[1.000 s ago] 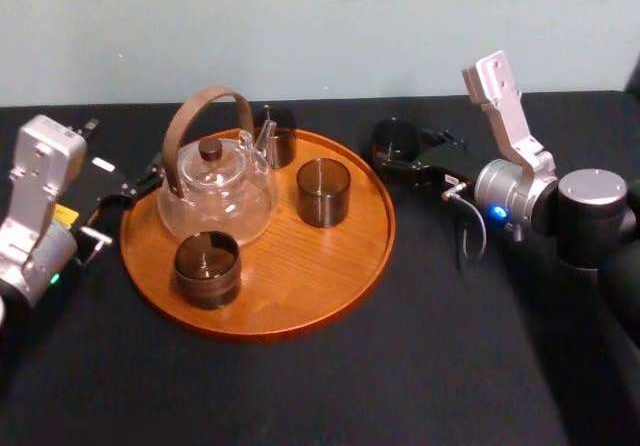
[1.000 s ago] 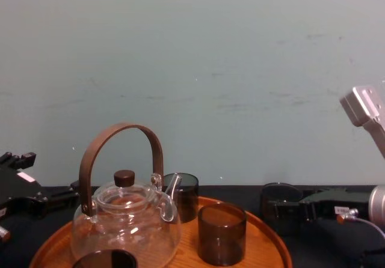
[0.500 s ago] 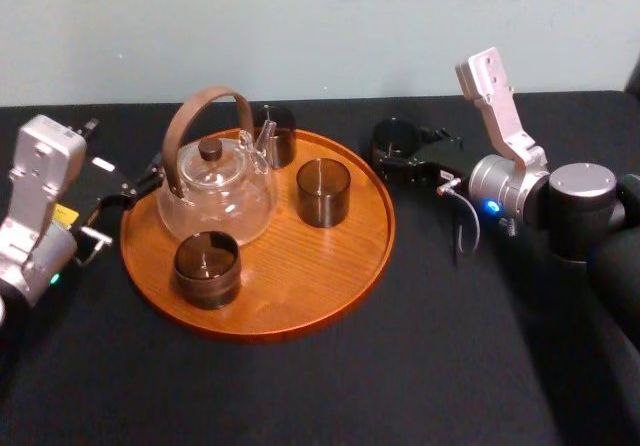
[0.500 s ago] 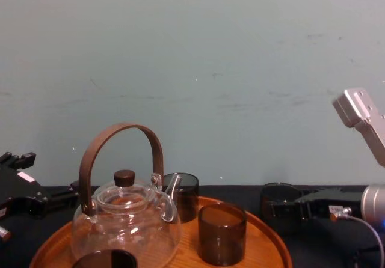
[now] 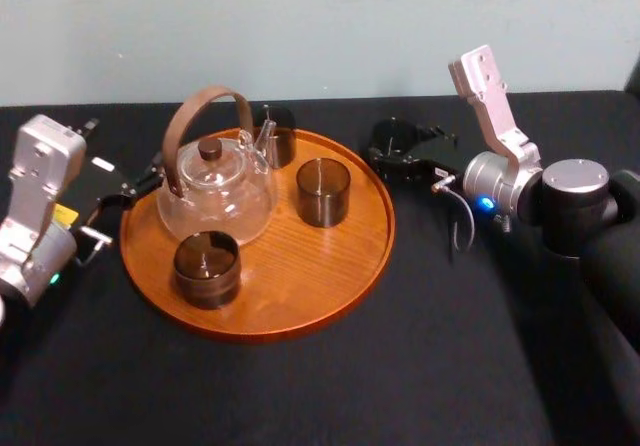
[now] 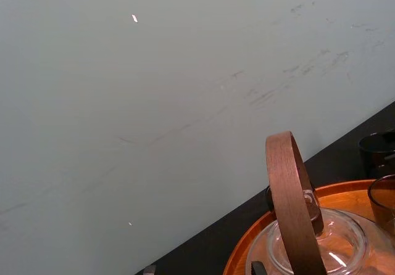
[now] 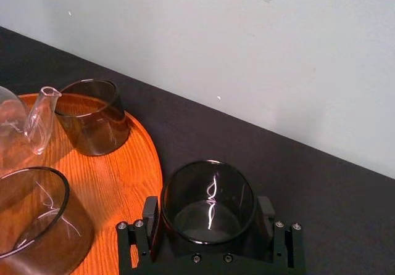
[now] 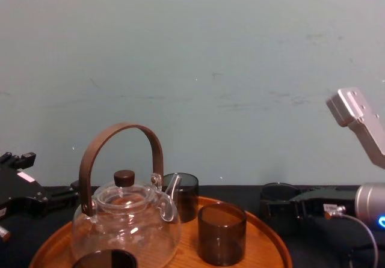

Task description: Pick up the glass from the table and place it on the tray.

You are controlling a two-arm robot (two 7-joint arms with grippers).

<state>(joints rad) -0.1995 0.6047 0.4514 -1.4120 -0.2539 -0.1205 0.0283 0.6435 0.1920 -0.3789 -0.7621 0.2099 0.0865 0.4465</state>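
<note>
Matte black bench (image 5: pixel 300 396), bare along its front edge. Farther in, left of centre, a round wooden tray (image 5: pixel 300 301) with a low rim. On it, a front tumbler (image 5: pixel 207 266) near the front rim, then a glass teapot (image 5: pixel 215 196) with a bentwood handle and a middle tumbler (image 5: pixel 323 191) beside it, then a back tumbler (image 5: pixel 277 131) at the far rim, behind the spout. Bare wood across the tray's right part.

Just off the tray's left rim, the left end effector (image 5: pixel 130 188), parked, open.

Just beside the tray's far right rim, upright on the bench, the glass (image 5: pixel 392 134): dark, short, mouth up. Around it, the right end effector (image 5: pixel 393 151), reaching in from the bench's right side. In the right wrist view, one finger to each side of the glass wall, still open, not yet clamped on it. Base apparently on the bench, not yet lifted.

Tray to the robot's left of the glass and slightly nearer, low rim between. Likely next: closing on the glass, a small lift over that rim, then a short carry left onto bare wood by the middle tumbler. Right arm far the nearer, left arm across the whole tray.

Behind everything, a pale wall (image 5: pixel 320 26).
</note>
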